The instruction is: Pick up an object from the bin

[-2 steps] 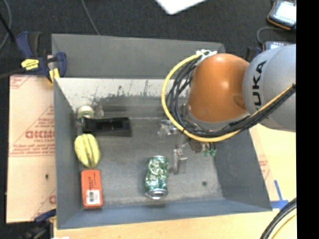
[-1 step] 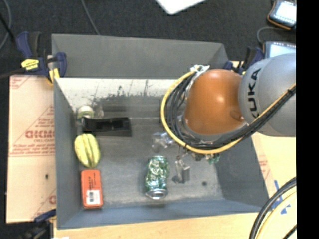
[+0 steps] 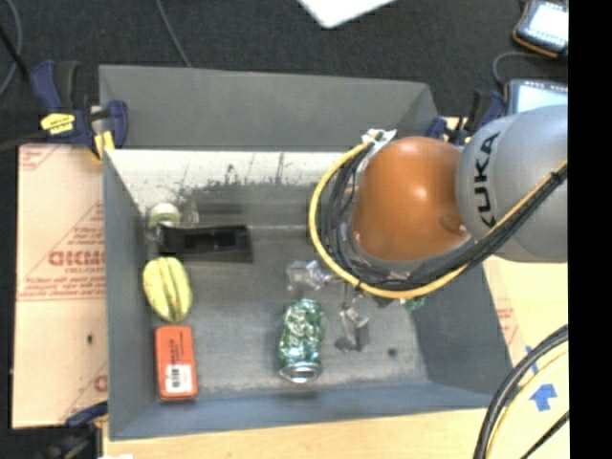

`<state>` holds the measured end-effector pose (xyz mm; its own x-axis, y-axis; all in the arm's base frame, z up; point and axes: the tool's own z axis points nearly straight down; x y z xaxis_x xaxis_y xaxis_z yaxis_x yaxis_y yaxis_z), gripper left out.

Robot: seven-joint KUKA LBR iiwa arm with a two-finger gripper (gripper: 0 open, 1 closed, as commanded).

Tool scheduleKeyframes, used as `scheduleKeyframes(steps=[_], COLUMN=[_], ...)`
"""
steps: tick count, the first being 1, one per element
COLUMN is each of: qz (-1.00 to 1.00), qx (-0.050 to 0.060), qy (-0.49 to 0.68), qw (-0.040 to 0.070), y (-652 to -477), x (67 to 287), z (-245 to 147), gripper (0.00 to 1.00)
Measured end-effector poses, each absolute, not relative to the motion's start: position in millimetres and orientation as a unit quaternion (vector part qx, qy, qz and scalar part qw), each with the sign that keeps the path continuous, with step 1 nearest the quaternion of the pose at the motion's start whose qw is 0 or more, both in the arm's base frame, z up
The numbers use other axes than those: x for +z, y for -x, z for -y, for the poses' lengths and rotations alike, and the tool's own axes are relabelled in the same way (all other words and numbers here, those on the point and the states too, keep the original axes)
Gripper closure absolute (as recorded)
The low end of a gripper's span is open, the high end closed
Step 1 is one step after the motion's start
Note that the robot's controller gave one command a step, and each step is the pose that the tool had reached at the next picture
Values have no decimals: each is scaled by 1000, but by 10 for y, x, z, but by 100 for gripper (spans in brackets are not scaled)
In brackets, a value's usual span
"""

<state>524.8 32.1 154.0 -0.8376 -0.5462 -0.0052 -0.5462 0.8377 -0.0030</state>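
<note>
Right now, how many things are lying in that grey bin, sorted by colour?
Black (tape dispenser): 1
Yellow (ribbed squash-like toy): 1
Orange (flat block): 1
Green (crushed can): 1
Clear (small crumpled piece): 1
Total: 5 in plain sight

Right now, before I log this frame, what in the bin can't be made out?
Camera view:
- Right part of the bin floor: hidden under the arm's orange cover.
- The pale shiny thing just above the crushed green can: too blurred to name.
- Label print on the orange box at lower left: too small to read.
</note>
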Motion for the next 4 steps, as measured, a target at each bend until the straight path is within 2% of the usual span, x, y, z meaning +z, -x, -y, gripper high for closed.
scheduleKeyframes(steps=[1, 2, 4], qz=[-916, -913, -913], qx=[-2, -2, -1], qy=[402, 408, 407], qw=[7, 6, 5], y=[-5334, -5377, -5373], x=[907, 713, 726], z=[-419, -532, -531], gripper=[0, 100, 100])
